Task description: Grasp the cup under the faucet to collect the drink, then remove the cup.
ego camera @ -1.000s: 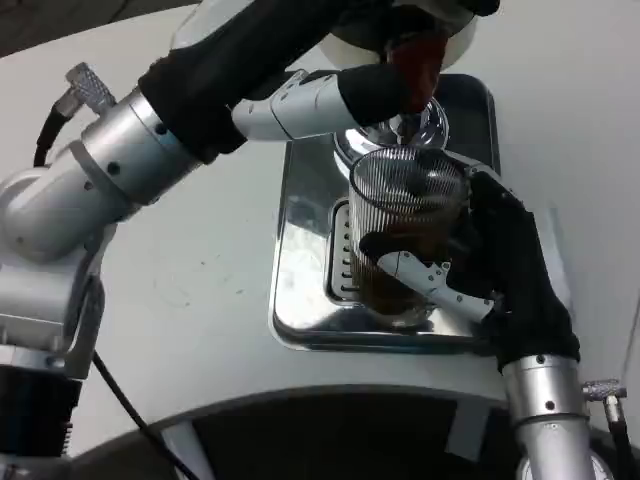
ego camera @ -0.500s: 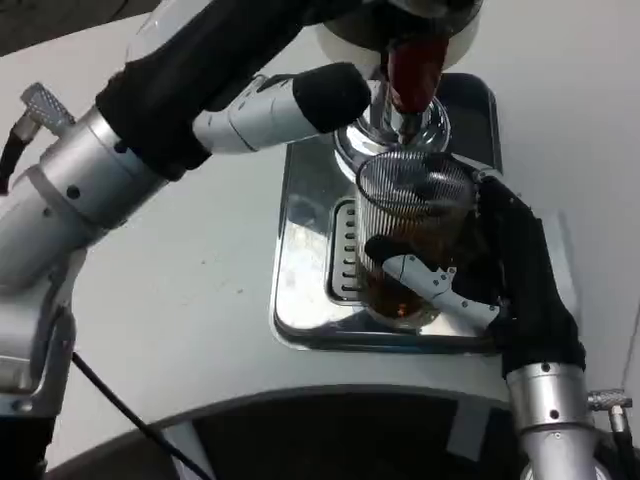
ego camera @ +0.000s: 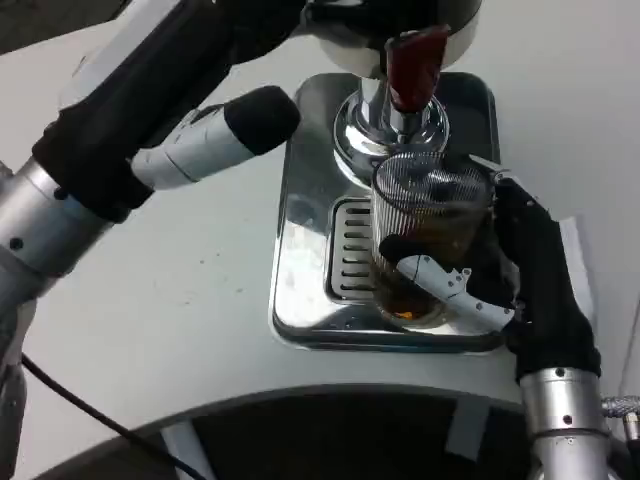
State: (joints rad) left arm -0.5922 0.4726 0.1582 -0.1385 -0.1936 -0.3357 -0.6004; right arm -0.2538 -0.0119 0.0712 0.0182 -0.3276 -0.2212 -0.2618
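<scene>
White table (ego camera: pixel 180 300) takes up most of the head view. Left arm (ego camera: pixel 90 160) crosses the upper left, silver forearm with a black sleeve. Left hand (ego camera: pixel 215 140) reaches over the tray's back, at the dispenser by the red tap handle; one white finger with a black tip shows, rest of the fingers hidden, so can't tell if they're clenched or released. Nothing seen in it.

Steel drip tray (ego camera: pixel 305 250) sits at centre right on the table, slotted grate in its middle, shiny rim all around. Dispenser body (ego camera: pixel 400 25) at top edge, above the tray's back. Right arm (ego camera: pixel 560 420) comes up from the bottom right.

Right hand (ego camera: pixel 520 280), black, wraps the cup from the right, white and black fingers (ego camera: pixel 440 280) curled across its front: grasping the cup.

Cup (ego camera: pixel 425 235): clear ribbed glass, upright, held up over the grate, right under the chrome faucet (ego camera: pixel 395 125). Brown drink in the lower part.

Red tap handle (ego camera: pixel 412 65) sticks up above the faucet.
</scene>
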